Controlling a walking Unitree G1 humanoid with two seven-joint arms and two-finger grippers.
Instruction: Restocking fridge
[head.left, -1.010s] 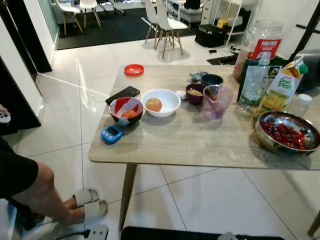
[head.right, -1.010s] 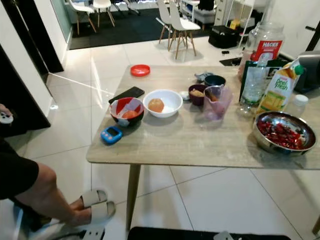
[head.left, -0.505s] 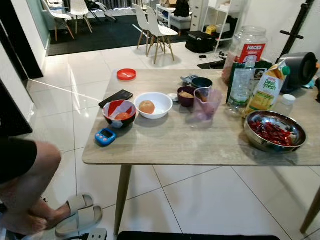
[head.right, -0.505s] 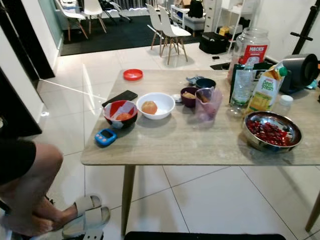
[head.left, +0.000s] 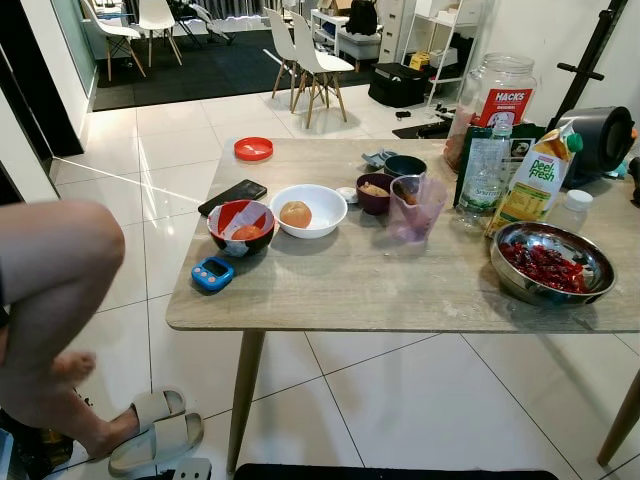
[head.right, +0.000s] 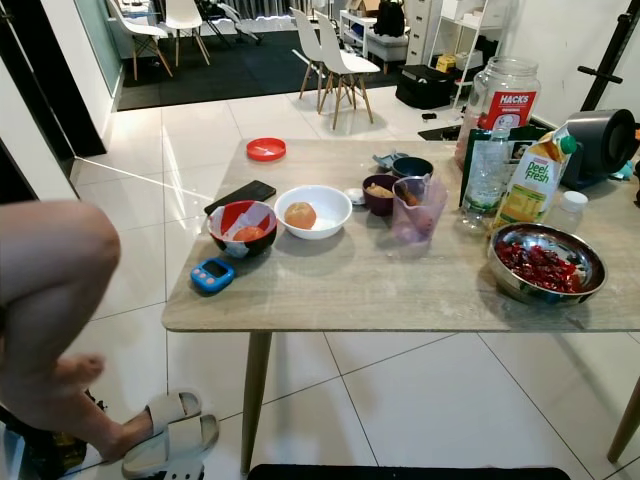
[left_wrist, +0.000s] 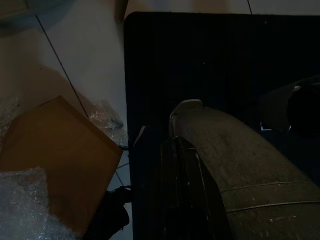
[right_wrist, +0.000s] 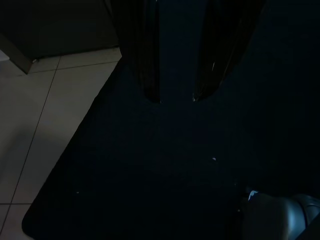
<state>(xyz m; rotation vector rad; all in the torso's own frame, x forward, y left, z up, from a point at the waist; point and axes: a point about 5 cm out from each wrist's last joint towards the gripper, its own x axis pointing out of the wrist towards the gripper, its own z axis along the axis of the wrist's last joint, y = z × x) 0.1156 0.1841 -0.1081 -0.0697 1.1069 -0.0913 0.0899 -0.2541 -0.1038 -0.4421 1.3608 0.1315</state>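
Observation:
A wooden table (head.left: 400, 290) stands before me with groceries on it. At its far right are a Peel Fresh juice carton (head.left: 533, 180), a clear water bottle (head.left: 482, 170) and a large Hacks jar (head.left: 495, 95). A steel bowl (head.left: 548, 262) of red chillies sits near the right front. In the right wrist view my right gripper (right_wrist: 176, 97) hangs open over a black mat (right_wrist: 150, 175), holding nothing. The left wrist view is dark, with my left gripper (left_wrist: 175, 200) pointing down at the same mat beside a grey curved part.
A white bowl (head.left: 308, 210) with a round orange item, a red-and-white bowl (head.left: 240, 225), a purple cup (head.left: 415, 207), a phone (head.left: 232, 196), a blue device (head.left: 211, 273) and a red lid (head.left: 253, 149) cover the table's left half. A person's bare leg (head.left: 50, 300) and slippers (head.left: 155, 430) are at the left.
The camera has shifted, so the table sits a little further left and lower in view. The person has lifted a knee, and the foot is out of the slippers.

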